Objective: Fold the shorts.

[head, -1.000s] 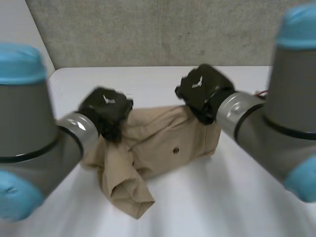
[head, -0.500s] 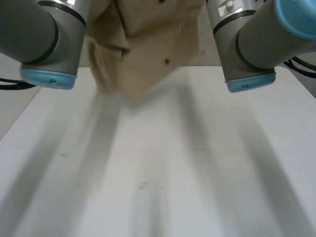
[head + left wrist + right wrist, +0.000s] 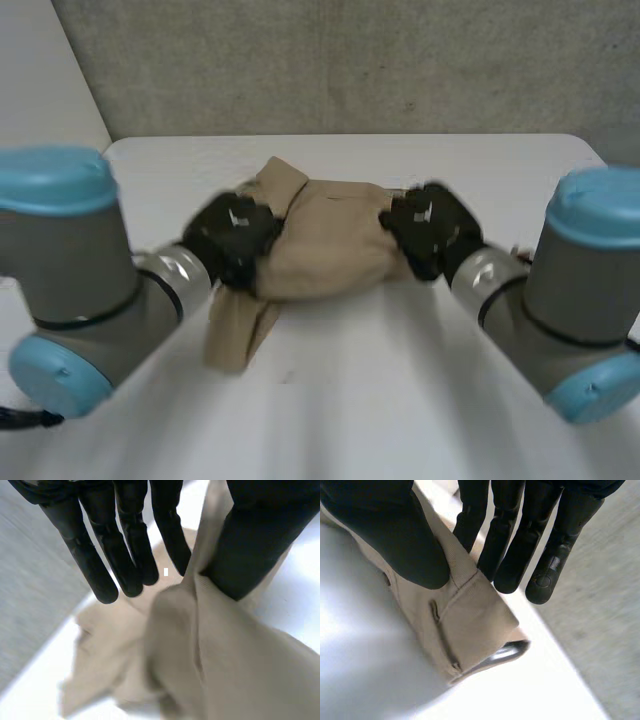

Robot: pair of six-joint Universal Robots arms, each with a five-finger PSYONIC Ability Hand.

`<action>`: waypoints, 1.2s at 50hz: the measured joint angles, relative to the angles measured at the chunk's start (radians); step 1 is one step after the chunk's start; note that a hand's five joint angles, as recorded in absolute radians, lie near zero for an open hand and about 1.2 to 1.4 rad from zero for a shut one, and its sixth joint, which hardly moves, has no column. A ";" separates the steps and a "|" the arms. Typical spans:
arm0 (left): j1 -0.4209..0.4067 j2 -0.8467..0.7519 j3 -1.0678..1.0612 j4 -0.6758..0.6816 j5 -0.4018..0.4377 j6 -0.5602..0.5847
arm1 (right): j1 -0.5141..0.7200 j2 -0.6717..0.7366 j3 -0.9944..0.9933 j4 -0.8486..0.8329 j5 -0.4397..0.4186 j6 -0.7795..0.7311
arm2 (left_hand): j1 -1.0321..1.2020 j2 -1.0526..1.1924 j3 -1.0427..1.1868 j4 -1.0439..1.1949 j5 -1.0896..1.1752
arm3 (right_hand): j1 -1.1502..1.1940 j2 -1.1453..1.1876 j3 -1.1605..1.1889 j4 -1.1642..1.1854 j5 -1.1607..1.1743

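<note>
The tan shorts lie bunched on the white table, one leg trailing toward the front left. My left hand is at their left end. Its fingers are straight and stand apart from the thumb, and a fold of the shorts runs up against the thumb without being pinched. My right hand is at the right end. There its thumb and fingers pinch the waistband edge of the shorts just above the table.
A grey wall rises behind the table's far edge. Both arms reach in from the front, left and right of the shorts. Bare table surface stretches in front of the cloth.
The shorts were lifted high in front of the camera, then came down onto the table, more compact than a second ago. My left hand's fingers have parted from the thumb.
</note>
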 measured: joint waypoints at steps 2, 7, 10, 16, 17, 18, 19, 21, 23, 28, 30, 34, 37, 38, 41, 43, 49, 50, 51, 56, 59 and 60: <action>-0.009 -0.030 -0.007 0.000 -0.006 -0.002 | -0.001 0.009 0.023 -0.007 -0.004 0.001 | -0.136 -0.138 -0.127 -0.130 -0.131 | 0.000 0.000 0.000 0.000 0.000; -0.043 -0.091 -0.024 0.005 -0.049 -0.009 | -0.009 0.033 0.071 -0.029 -0.008 0.008 | -0.399 -0.405 -0.401 -0.409 -0.414 | 0.000 0.000 0.000 0.000 0.000; -0.066 -0.085 -0.041 0.011 -0.097 -0.017 | -0.016 0.038 0.082 -0.038 -0.007 0.024 | -0.500 -0.527 -0.526 -0.539 -0.543 | 0.000 0.000 0.000 0.000 0.000; -0.105 -0.008 -0.082 0.024 -0.232 -0.093 | -0.033 0.038 0.092 -0.052 -0.007 0.109 | -0.536 -0.579 -0.579 -0.585 -0.596 | 0.000 0.000 0.000 0.000 0.000; -0.112 0.018 -0.095 0.027 -0.273 -0.131 | -0.037 0.038 0.093 -0.054 -0.007 0.134 | -0.587 -0.622 -0.623 -0.624 -0.636 | 0.000 0.000 0.000 0.000 0.000; -0.116 0.036 -0.104 0.029 -0.303 -0.160 | -0.040 0.038 0.094 -0.055 -0.008 0.151 | -0.587 -0.622 -0.623 -0.624 -0.636 | 0.000 0.000 0.000 0.000 0.000; -0.118 0.049 -0.111 0.030 -0.323 -0.181 | -0.042 0.037 0.094 -0.056 -0.009 0.164 | -0.587 -0.622 -0.623 -0.624 -0.636 | 0.000 0.000 0.000 0.000 0.000; -0.124 0.102 -0.146 0.033 -0.410 -0.284 | -0.048 0.037 0.095 -0.057 -0.010 0.207 | -0.598 -0.629 -0.632 -0.632 -0.646 | 0.000 0.000 0.000 0.000 0.000; -0.124 0.132 -0.173 0.033 -0.459 -0.353 | -0.050 0.037 0.096 -0.058 -0.011 0.221 | -0.598 -0.629 -0.632 -0.632 -0.646 | 0.000 0.000 0.000 0.000 0.000; -0.108 0.201 -0.266 0.025 -0.538 -0.527 | -0.051 0.039 0.103 -0.058 -0.011 0.245 | -0.598 -0.629 -0.632 -0.632 -0.646 | 0.000 0.000 0.000 0.000 0.000; -0.081 0.230 -0.316 0.020 -0.550 -0.588 | -0.050 0.040 0.105 -0.060 -0.011 0.245 | -0.598 -0.629 -0.632 -0.632 -0.646 | 0.000 0.000 0.000 0.000 0.000; -0.012 0.261 -0.380 0.014 -0.519 -0.643 | -0.048 0.042 0.107 -0.064 -0.010 0.243 | -0.506 -0.535 -0.545 -0.542 -0.544 | 0.000 0.000 0.000 0.000 0.000; 0.046 0.272 -0.414 0.011 -0.457 -0.672 | -0.047 0.043 0.108 -0.067 -0.010 0.241 | -0.407 -0.444 -0.446 -0.442 -0.443 | 0.000 0.000 0.000 0.000 0.000; 0.070 0.273 -0.424 0.009 -0.417 -0.687 | -0.046 0.043 0.108 -0.068 -0.010 0.241 | -0.389 -0.421 -0.427 -0.421 -0.422 | 0.000 0.000 0.000 0.000 0.000; 0.107 0.270 -0.432 0.007 -0.333 -0.721 | -0.045 0.043 0.109 -0.069 -0.010 0.241 | -0.316 -0.349 -0.354 -0.347 -0.349 | 0.000 0.000 0.000 0.000 0.000; 0.128 0.264 -0.434 0.005 -0.274 -0.749 | -0.044 0.043 0.111 -0.069 -0.010 0.241 | -0.308 -0.339 -0.343 -0.334 -0.337 | 0.000 0.000 0.000 0.000 0.000; 0.146 0.216 -0.426 0.004 -0.178 -0.819 | -0.043 0.042 0.117 -0.070 -0.010 0.240 | -0.311 -0.339 -0.343 -0.333 -0.338 | 0.000 0.000 0.000 0.000 0.000; 0.143 0.203 -0.423 0.004 -0.173 -0.825 | -0.044 0.041 0.117 -0.070 -0.010 0.240 | -0.311 -0.339 -0.343 -0.333 -0.338 | 0.000 0.000 0.000 0.000 0.000; 0.143 0.203 -0.423 0.004 -0.173 -0.825 | -0.044 0.041 0.117 -0.070 -0.010 0.240 | -0.311 -0.339 -0.343 -0.333 -0.338 | 0.000 0.000 0.000 0.000 0.000; 0.122 0.143 -0.401 0.010 -0.174 -0.836 | -0.044 0.042 0.118 -0.072 -0.010 0.240 | -0.318 -0.345 -0.349 -0.347 -0.353 | 0.000 0.000 0.000 0.000 0.000; 0.109 0.116 -0.388 0.013 -0.178 -0.835 | -0.044 0.042 0.118 -0.076 -0.010 0.239 | -0.344 -0.370 -0.368 -0.374 -0.378 | 0.000 0.000 0.000 0.000 0.000; 0.104 0.106 -0.382 0.014 -0.180 -0.835 | -0.044 0.042 0.118 -0.076 -0.010 0.239 | -0.347 -0.372 -0.371 -0.377 -0.382 | 0.000 0.000 0.000 0.000 0.000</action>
